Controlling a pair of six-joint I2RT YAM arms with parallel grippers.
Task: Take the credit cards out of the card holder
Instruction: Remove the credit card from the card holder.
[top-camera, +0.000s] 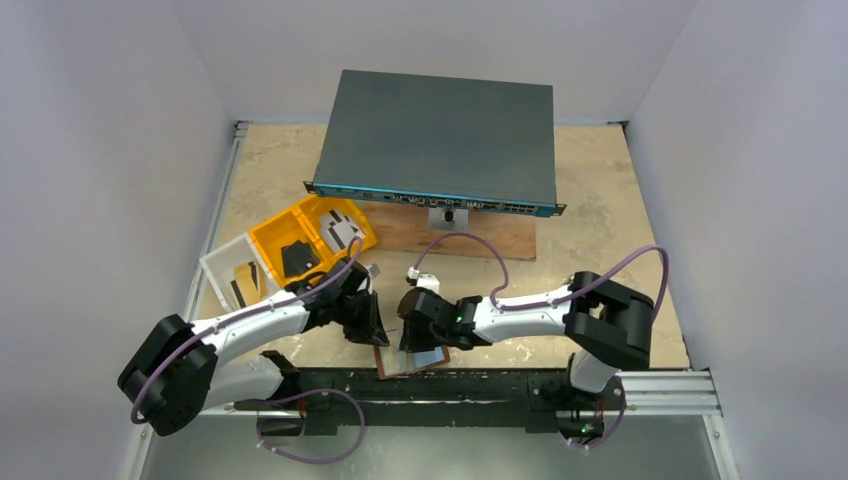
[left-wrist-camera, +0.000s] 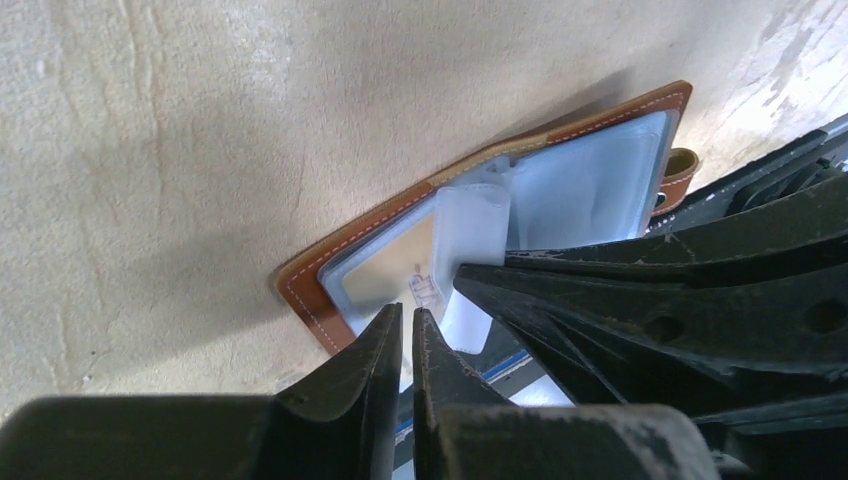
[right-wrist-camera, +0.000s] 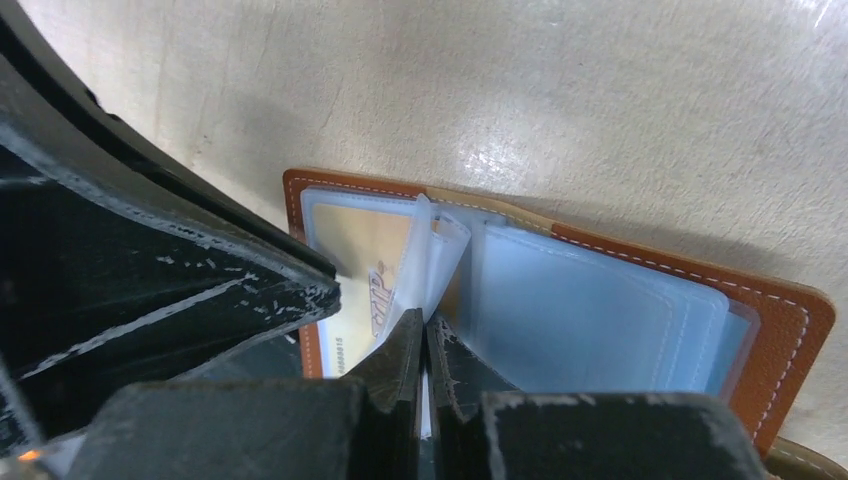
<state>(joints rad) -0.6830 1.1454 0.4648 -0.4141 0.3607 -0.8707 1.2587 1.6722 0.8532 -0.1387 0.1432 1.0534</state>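
Note:
The brown card holder (top-camera: 400, 362) lies open at the table's near edge, with pale clear pockets inside (left-wrist-camera: 300, 285) (right-wrist-camera: 790, 320). A cream credit card (left-wrist-camera: 385, 265) (right-wrist-camera: 360, 240) sits in its left pocket. My left gripper (top-camera: 380, 335) (left-wrist-camera: 408, 315) is shut to a thin gap, tips at that pocket's near edge; nothing shows between them. My right gripper (top-camera: 412, 338) (right-wrist-camera: 425, 325) is shut on a raised clear pocket leaf (right-wrist-camera: 425, 250) at the fold. More credit cards lie in the yellow tray (top-camera: 342, 228).
The yellow tray (top-camera: 272, 232) and a clear box (top-camera: 215, 265) holding a card stand at the left. A grey network switch (top-camera: 440, 140) sits at the back on a wooden board (top-camera: 490, 238). A metal rail (top-camera: 660, 385) runs just below the card holder.

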